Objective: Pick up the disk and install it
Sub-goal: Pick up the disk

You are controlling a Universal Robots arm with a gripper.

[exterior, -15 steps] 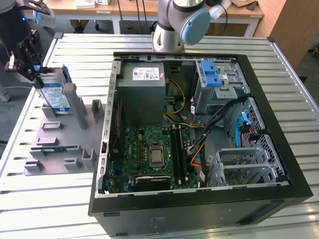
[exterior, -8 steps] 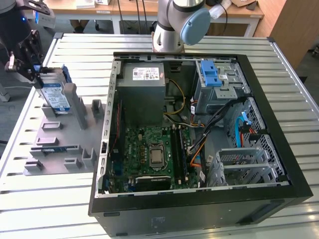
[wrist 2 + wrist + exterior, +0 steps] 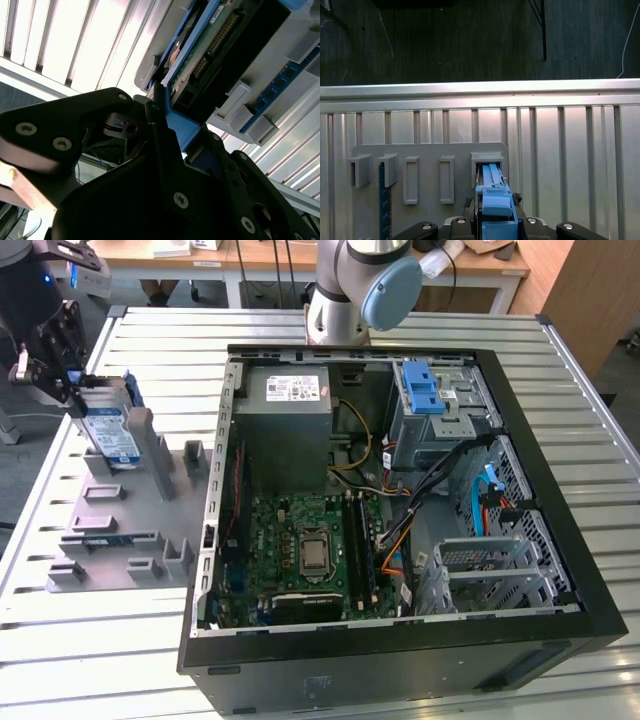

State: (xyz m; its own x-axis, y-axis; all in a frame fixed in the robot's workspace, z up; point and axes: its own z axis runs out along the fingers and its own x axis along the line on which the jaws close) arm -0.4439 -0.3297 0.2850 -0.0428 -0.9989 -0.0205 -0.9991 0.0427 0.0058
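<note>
Though silver, blue-framed, white-labelled disk [image 3: 108, 430].

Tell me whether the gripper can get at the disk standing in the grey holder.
Probably yes: the gripper is on the disk, fingers closed on its blue carrier frame above the grey holder, nothing between.

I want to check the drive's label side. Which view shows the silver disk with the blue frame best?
The exterior view: the silver rectangular disk in its blue plastic frame stands upright at the grey fixture, label facing the camera. The second wrist view shows its circuit-board underside; the first wrist view, its blue edge.
</note>
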